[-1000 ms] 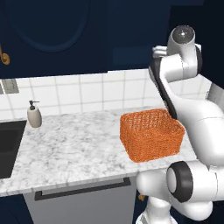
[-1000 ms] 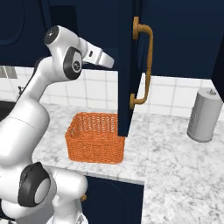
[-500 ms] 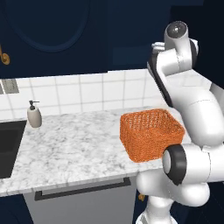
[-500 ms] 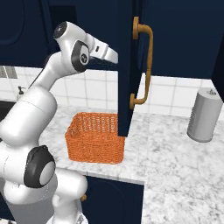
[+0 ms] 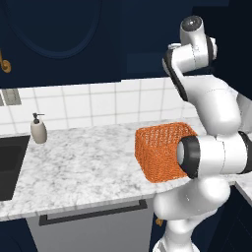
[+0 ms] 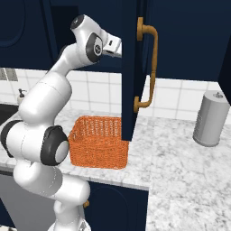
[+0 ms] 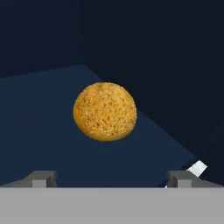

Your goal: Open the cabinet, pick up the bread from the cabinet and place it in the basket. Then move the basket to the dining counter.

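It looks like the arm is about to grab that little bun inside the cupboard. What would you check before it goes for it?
1. Cabinet door swung open: ok.
2. Bread in sight, lying on the cabinet floor ahead of the gripper: ok.
3. Fingers spread wider than the bread: ok.
4. Bread centred between them: roughly ok, slightly to one side.
5. Fingers around the bread: not ok, it lies farther in.
6. Basket waiting on the worktop below the cabinet: ok.

The marble bench (image 5: 88, 167) carries the orange basket (image 5: 160, 150) near its front edge, a soap bottle (image 5: 38, 130) beside the black sink (image 5: 10, 165), and a grey canister (image 6: 210, 118) (well apart). The bread (image 7: 105, 112) sits on the cabinet's dark shelf (image 7: 39, 131).
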